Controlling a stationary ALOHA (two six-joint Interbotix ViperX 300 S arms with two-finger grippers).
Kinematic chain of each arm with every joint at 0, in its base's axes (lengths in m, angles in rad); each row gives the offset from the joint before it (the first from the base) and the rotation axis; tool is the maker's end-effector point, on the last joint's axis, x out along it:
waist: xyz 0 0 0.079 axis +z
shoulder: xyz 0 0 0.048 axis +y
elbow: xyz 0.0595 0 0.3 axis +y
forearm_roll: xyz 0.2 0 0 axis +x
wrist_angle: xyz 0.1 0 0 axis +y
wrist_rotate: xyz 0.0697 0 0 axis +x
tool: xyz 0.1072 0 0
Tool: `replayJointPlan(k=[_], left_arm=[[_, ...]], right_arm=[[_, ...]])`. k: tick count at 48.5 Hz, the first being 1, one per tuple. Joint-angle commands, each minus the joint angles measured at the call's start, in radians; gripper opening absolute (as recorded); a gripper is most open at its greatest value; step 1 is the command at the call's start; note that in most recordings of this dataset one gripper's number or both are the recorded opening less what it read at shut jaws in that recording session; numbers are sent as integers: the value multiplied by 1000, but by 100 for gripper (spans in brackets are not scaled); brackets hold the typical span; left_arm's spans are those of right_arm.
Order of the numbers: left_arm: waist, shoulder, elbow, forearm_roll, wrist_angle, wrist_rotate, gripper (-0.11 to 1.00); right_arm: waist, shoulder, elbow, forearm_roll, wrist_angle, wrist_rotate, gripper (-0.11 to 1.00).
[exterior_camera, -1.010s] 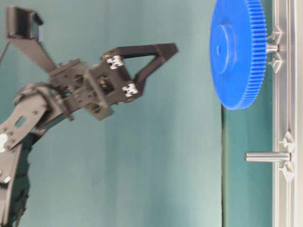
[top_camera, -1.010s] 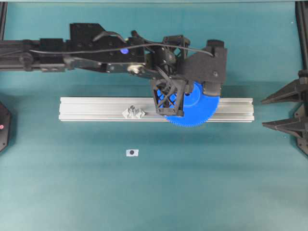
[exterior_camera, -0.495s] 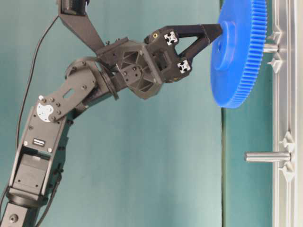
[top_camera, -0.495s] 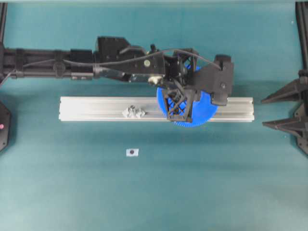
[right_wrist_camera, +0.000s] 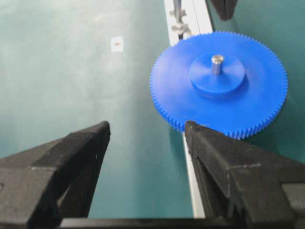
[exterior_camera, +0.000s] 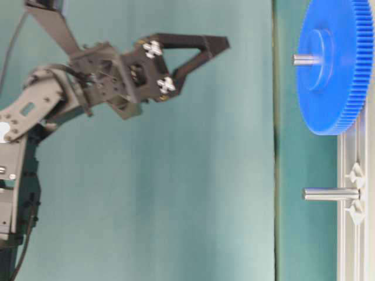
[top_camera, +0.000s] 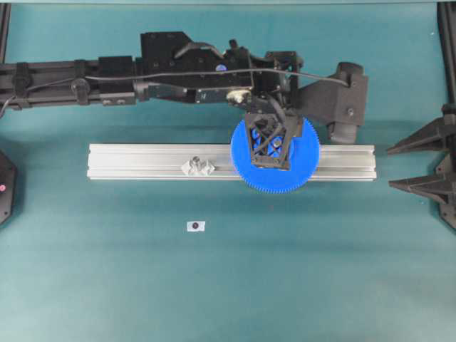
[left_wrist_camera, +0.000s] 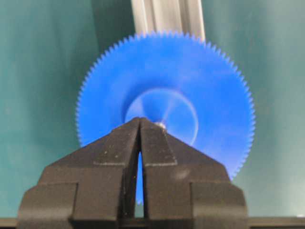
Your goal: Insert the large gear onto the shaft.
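Your large gear [top_camera: 274,153] sits on the shaft [right_wrist_camera: 217,63], with the left gripper [exterior_camera: 220,43] pressed together and clear of it.

Overhead, the gear lies on the aluminium rail [top_camera: 142,161], under the left arm. At table level, the shaft tip pokes through the hub; a second pin [exterior_camera: 329,194] stands bare. Your left wrist view shows fingers [left_wrist_camera: 119,148] together above the hub, contact unclear. In the right wrist view, the right gripper [right_wrist_camera: 145,131] is spread wide, holding nothing.

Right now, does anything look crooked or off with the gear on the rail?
Nothing stands out. The large gear sits flat and square on the rail, with the shaft poking through its hub. The left gripper is shut and clear of it.
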Motion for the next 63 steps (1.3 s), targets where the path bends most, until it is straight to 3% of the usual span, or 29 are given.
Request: replayJointPlan(k=[1,13,35,63], left_arm=[[-3,-51,-26,2,-2,0,1],[-3,-133,46,2,0,-9,1],[-18,-451,416,2,-115,-54,1],[-89,-723,776,2,-305,-81,1]], right_arm=[[-2,6,-9,0,-9,9,72],[-2,8,-12,-2,-6,9,73],[-2,-29,-32,0,63,8,72],[-2,-31,-41,0,75,8,72]])
